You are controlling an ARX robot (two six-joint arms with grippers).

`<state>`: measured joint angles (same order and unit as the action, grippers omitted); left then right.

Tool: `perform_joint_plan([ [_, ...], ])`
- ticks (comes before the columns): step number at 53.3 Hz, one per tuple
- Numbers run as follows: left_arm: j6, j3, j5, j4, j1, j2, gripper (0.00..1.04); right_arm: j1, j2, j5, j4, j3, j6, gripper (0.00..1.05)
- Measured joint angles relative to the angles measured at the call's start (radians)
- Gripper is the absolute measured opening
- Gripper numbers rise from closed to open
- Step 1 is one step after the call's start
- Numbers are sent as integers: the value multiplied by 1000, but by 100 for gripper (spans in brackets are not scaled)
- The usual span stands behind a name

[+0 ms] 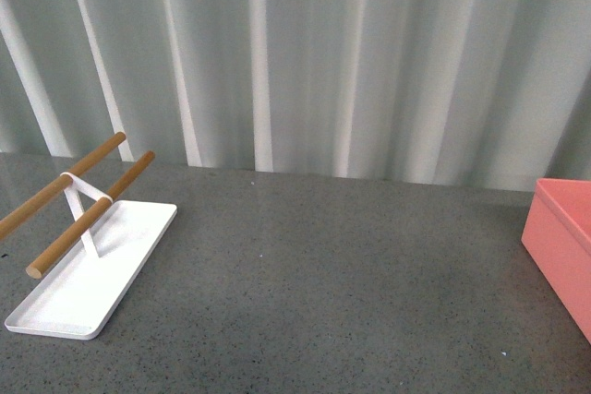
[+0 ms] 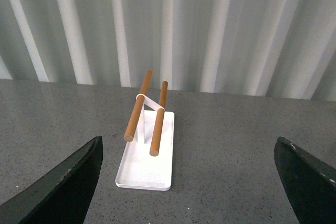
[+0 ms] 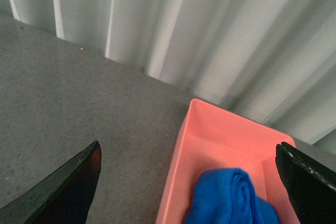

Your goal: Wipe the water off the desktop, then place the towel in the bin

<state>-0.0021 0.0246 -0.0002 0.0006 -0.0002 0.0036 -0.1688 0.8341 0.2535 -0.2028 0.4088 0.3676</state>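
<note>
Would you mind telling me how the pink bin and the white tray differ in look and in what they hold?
The bin is salmon pink with tall straight walls, while the tray is white, flat and shallow. The bin holds the blue towel; the tray carries a white stand with two wooden rods raised above it. In the front view the bin sits at the right edge, the tray at the left. Both are rectangular and rest on the speckled grey desktop.
</note>
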Motion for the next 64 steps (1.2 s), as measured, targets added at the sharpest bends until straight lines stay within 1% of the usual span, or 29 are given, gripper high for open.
perform_joint_plan([
  [6, 0, 0, 0, 0, 0, 0, 98, 18, -147, -3, 62, -81, -32, 98],
  [10, 0, 0, 0, 0, 0, 0, 98, 18, -192, -21, 70, -120, -37, 98],
  [13, 0, 0, 0, 0, 0, 0, 98, 9, -204, -15, 73, -138, -48, 98],
  [14, 0, 0, 0, 0, 0, 0, 98, 8, -206, -24, 52, -151, -76, 96],
  [15, 0, 0, 0, 0, 0, 0, 98, 7, -208, -43, 2, -173, -105, 93],
  [16, 0, 0, 0, 0, 0, 0, 98, 7, -209, -48, -13, -186, -113, 92],
  [17, 0, 0, 0, 0, 0, 0, 98, 6, -211, -70, -87, -212, -154, 88],
  [19, 0, 0, 0, 0, 0, 0, 98, 6, -217, -81, -186, -259, -210, 81],
  [22, 0, 0, 0, 0, 0, 0, 98, 10, -238, -103, -251, -294, -274, 70],
  [25, 0, 0, 0, 0, 0, 0, 98, 27, -275, -116, -251, -311, -314, 58],
  [27, 0, 0, 0, 0, 0, 0, 98, 43, -304, -130, -238, -323, -330, 47],
  [30, 0, 0, 0, 0, 0, 0, 98, 58, -330, -143, -220, -333, -338, 36],
  [32, 0, 0, 0, 0, 0, 0, 98, 82, -344, -177, -209, -338, -341, 31],
  [34, 0, 0, 0, 0, 0, 0, 98, 119, -363, -232, -196, -344, -344, 24],
  [36, 0, 0, -1, 0, 0, 0, 98, 144, -382, -244, -184, -351, -346, 17],
  [37, 0, 0, -1, 0, 0, 0, 98, 149, -387, -244, -181, -352, -347, 15],
  [40, 0, 0, 1, 0, 0, 0, 98, 164, -413, -242, -165, -358, -348, 4],
  [41, 0, 0, 1, 0, 0, 0, 98, 165, -420, -243, -160, -360, -346, 3],
  [49, 0, 0, 0, 0, 0, 0, 98, 165, -469, -249, -124, -372, -350, 3],
  [55, 0, 0, 0, 0, 0, 0, 98, 165, -494, -249, -138, -385, -350, 3],
  [64, 0, 0, 0, 0, 0, 0, 98, 165, -570, -249, -66, -385, -351, 3],
])
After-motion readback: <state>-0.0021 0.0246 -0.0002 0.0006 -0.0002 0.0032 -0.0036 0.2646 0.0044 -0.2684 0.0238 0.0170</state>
